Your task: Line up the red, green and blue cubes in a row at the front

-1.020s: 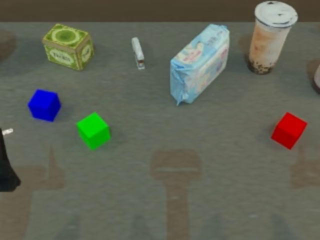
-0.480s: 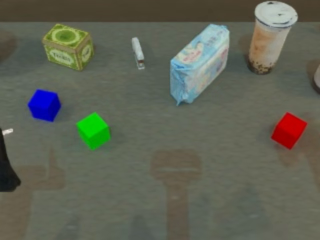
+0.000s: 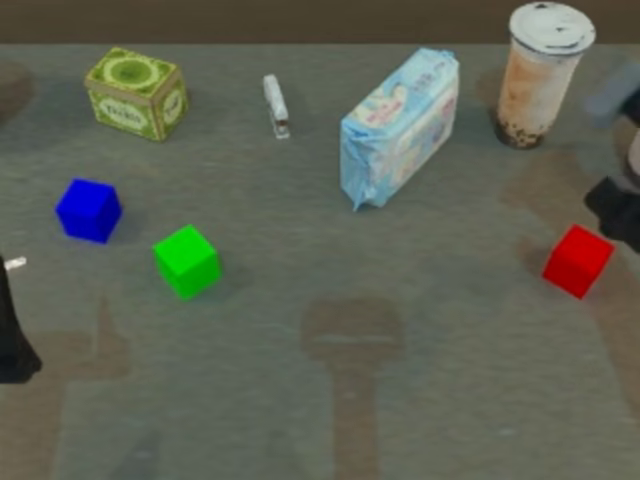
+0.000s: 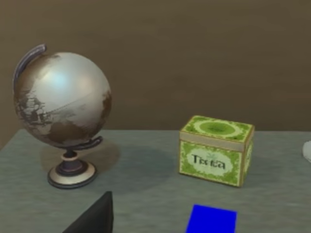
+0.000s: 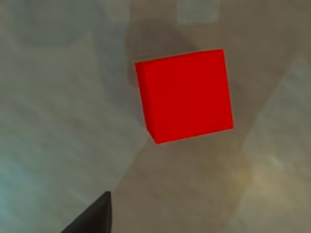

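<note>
Three cubes lie apart on the grey table. The blue cube (image 3: 88, 210) is at the left, with the green cube (image 3: 186, 261) just right of and in front of it. The red cube (image 3: 577, 260) sits far right. My right gripper (image 3: 616, 208) hangs at the right edge, just behind and right of the red cube; its wrist view looks down on the red cube (image 5: 184, 94) with one dark finger (image 5: 95, 218) off to the side and nothing held. My left gripper (image 3: 12, 340) is parked at the left edge, in front of the blue cube (image 4: 212, 219), empty, one finger (image 4: 95, 219) showing.
Along the back stand a green-and-cream tin box (image 3: 136, 92), a small white stapler (image 3: 276, 105), a pale blue tissue pack (image 3: 400, 125) and a lidded bubble tea cup (image 3: 545, 70). A globe (image 4: 60, 104) stands left of the tin in the left wrist view.
My right arm has come into the top view at the right edge, close behind the red cube. The cubes and the left arm have not moved.
</note>
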Tool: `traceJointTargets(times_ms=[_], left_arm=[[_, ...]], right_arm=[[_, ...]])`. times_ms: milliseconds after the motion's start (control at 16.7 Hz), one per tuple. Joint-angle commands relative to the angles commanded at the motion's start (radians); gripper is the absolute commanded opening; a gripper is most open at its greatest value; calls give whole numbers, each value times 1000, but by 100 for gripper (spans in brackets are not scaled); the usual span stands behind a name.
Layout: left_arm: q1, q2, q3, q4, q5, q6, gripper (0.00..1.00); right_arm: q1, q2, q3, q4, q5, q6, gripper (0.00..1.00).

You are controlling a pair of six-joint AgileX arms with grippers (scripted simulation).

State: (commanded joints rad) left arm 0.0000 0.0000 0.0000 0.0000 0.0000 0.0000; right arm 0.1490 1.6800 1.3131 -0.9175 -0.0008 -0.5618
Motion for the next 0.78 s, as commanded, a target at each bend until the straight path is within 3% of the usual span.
traceJointTargets(times_ms=[360,780], left_arm=[[0,0,0,0,0,0,100],[0,0,0,0,0,0,100]], right_arm=[[28,351,268,-179,2,-112,100],[25,383,293,-195,3,-122,100]])
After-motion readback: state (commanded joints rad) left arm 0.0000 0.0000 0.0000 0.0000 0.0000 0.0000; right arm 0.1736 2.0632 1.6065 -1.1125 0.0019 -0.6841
